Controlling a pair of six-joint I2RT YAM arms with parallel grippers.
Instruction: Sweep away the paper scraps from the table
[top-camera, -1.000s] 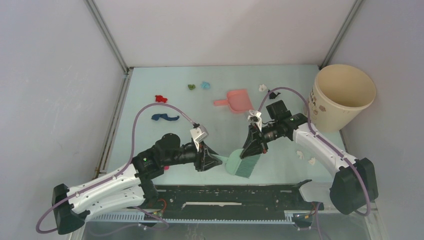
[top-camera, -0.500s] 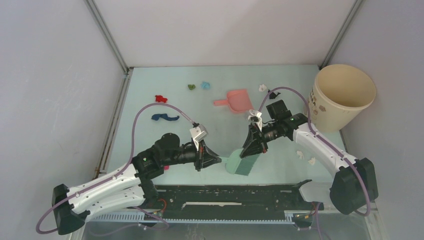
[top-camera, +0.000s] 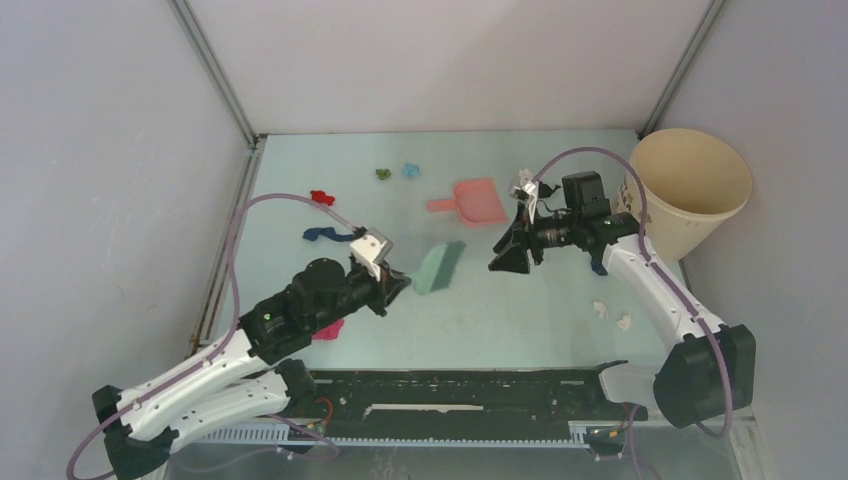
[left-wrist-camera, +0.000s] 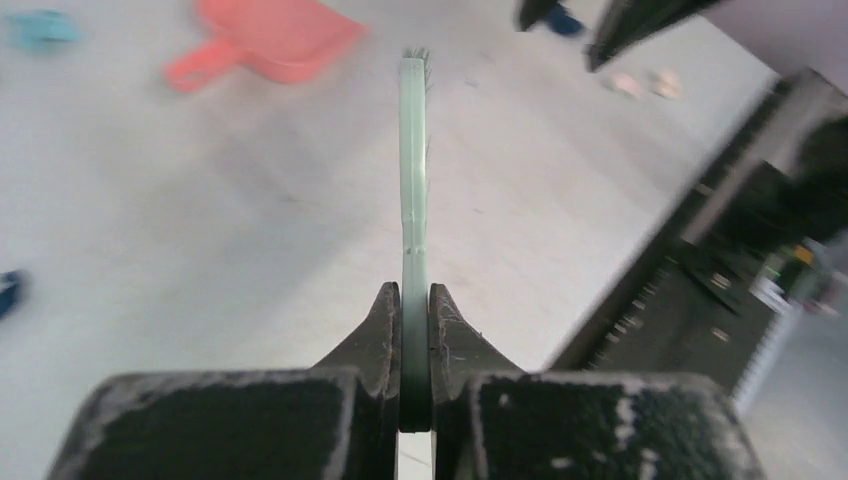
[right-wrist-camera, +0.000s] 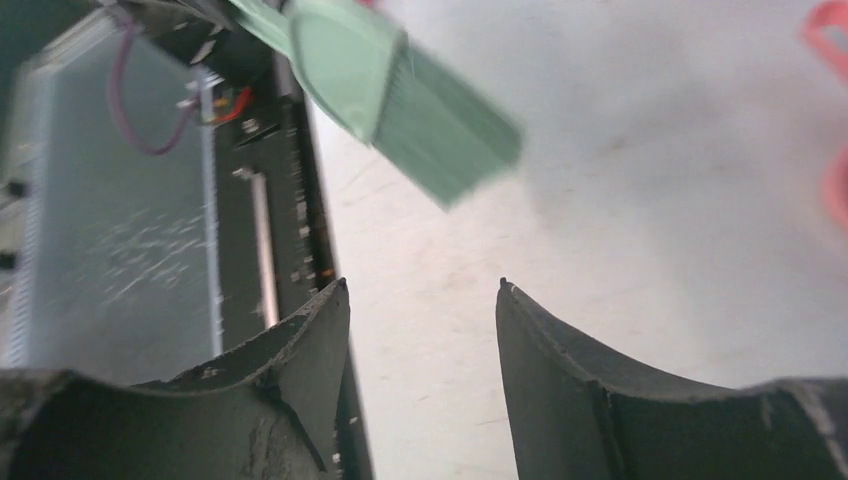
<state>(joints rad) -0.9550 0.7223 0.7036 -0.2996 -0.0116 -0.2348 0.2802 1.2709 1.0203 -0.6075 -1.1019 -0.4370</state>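
My left gripper (top-camera: 395, 283) is shut on the handle of the teal-green hand brush (top-camera: 438, 266), which juts out over the table (top-camera: 520, 330). In the left wrist view the brush (left-wrist-camera: 413, 180) runs edge-on straight out from the closed jaws (left-wrist-camera: 414, 300). My right gripper (top-camera: 500, 256) stands open and empty to the right of the brush, apart from it; its wrist view shows the brush head (right-wrist-camera: 400, 90) beyond the spread fingers (right-wrist-camera: 420, 290). Paper scraps lie scattered: red (top-camera: 321, 197), dark blue (top-camera: 325, 235), green (top-camera: 382, 173), light blue (top-camera: 410, 170), magenta (top-camera: 328, 328), white (top-camera: 600, 308).
A salmon-pink dustpan (top-camera: 470, 200) lies at the back middle of the table. A large beige cup (top-camera: 690, 190) stands at the back right corner. Metal rails edge the table, and a black rail (top-camera: 450, 395) runs along the near edge.
My left gripper closed on the brush handle and carried the brush up and to the left. My right gripper let go of the brush, opened, and drew back toward the far right.
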